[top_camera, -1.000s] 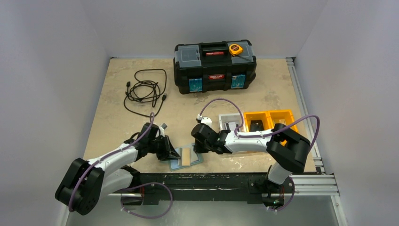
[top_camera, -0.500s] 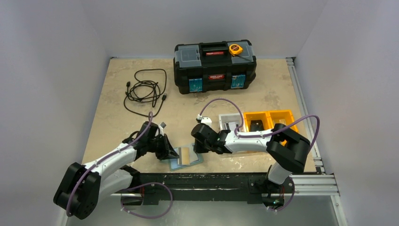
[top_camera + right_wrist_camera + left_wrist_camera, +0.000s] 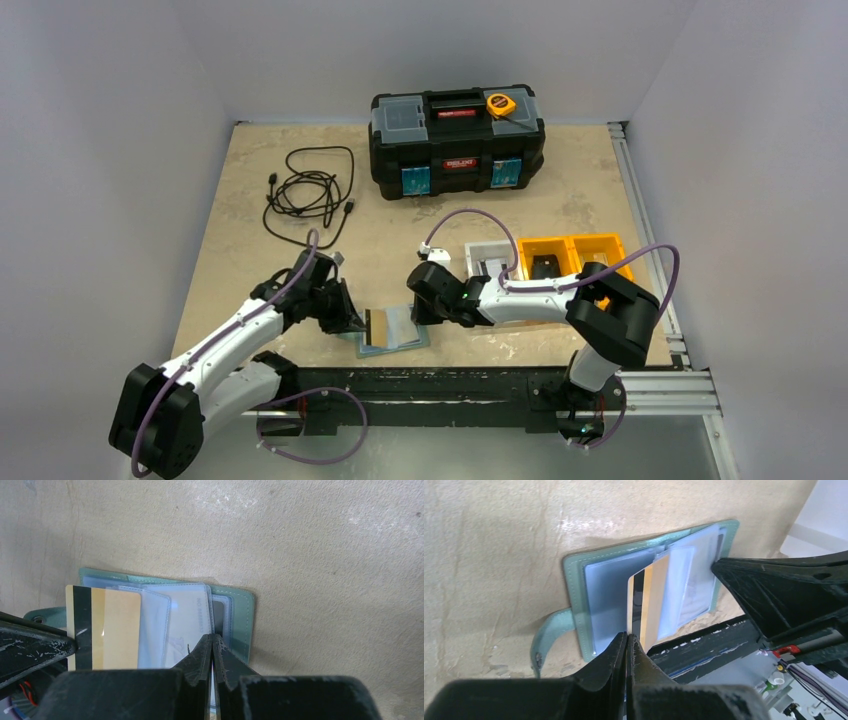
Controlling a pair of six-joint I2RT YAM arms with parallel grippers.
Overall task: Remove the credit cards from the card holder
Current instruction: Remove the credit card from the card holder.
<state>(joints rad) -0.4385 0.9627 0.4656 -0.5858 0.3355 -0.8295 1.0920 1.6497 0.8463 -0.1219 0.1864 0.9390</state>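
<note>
The card holder (image 3: pixel 398 338) lies open and flat on the bench (image 3: pixel 420 220) at about 6 o'clock, close to the near edge and between the two hands. Its teal cover is turned down and its pale blue pockets are turned up, and in the left wrist view its small side tab (image 3: pixel 546 632) is seen at 8 o'clock of the cover.

The left hand (image 3: pixel 358 322) is pressed together on the tan-orange card (image 3: pixel 378 326), which is pinched by the edge that bears its black stripe. The card stands partly out of its pocket, with its far end tucked under a clear sleeve. The right hand (image 3: pixel 418 312) is pressed together with nothing between its fingers, and its tips are set down on the pockets at the 3 o'clock side of the card holder. A dark strip (image 3: pixel 218 614) is seen in the outermost pocket; whether it is a card cannot be told.

A black toolbox (image 3: pixel 457 140) is placed at 12 o'clock of the bench, with a yellow tape measure (image 3: pixel 501 104) on its lid. A coiled black cable (image 3: pixel 310 190) lies at 10 o'clock. A white bin (image 3: pixel 487 258) and orange bins (image 3: pixel 575 252) are set side by side at 3 o'clock, partly hidden by the right arm
</note>
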